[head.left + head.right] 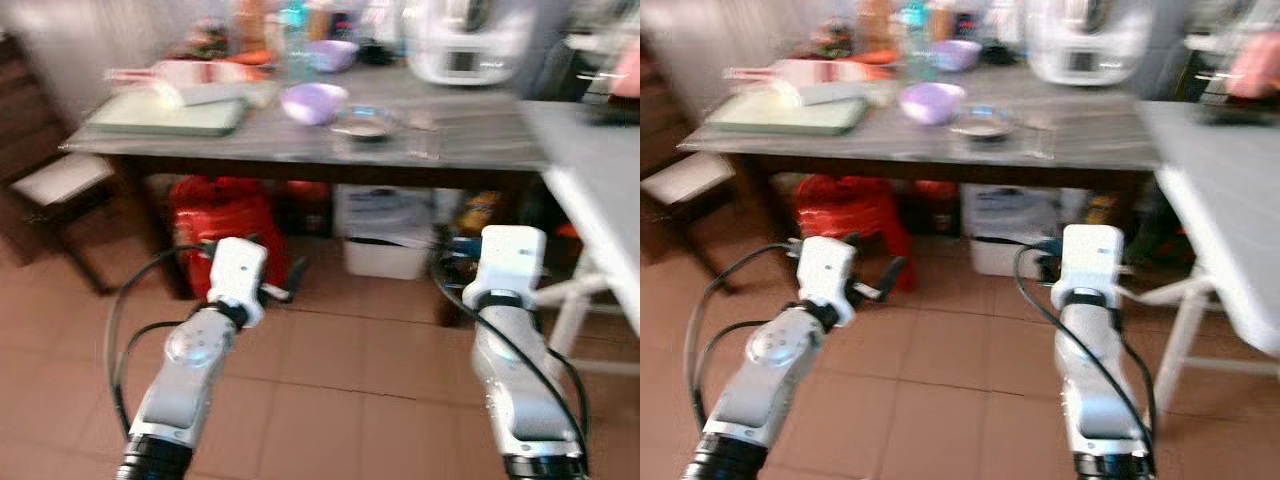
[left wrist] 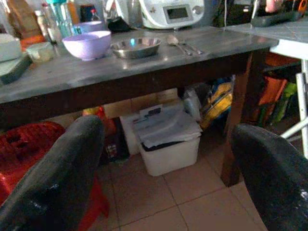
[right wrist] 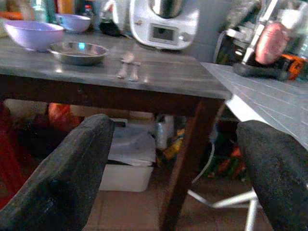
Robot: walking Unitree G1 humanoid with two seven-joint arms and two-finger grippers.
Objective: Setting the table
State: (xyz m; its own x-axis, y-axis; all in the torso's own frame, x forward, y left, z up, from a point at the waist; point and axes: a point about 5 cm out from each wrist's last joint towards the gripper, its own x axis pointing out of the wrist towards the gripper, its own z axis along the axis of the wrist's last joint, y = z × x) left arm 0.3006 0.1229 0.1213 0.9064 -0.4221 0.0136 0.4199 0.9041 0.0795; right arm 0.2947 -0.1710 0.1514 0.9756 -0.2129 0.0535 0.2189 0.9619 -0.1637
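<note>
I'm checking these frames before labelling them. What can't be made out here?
- Cutlery beside the metal dish: too small and blurred to tell spoon from fork.
- Items at the table's far edge: head views smeared by motion.
- White bin contents: covered by papers.
- Pink object: blurred.

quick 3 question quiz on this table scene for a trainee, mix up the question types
1. True or false: the steel dish sits on the grey table beside the lilac bowl.
2. Multiple choice: what stands on the floor under the table next to the red stool? A) a white lidded bin B) a bucket C) a broom
3. Fill in: both the left gripper and the right gripper have their fingers ____ and hold nothing.

Key: 1 true. 2 A. 3 open. The spoon and fork lie on the table just past the dish, none of it picked up yet.
</note>
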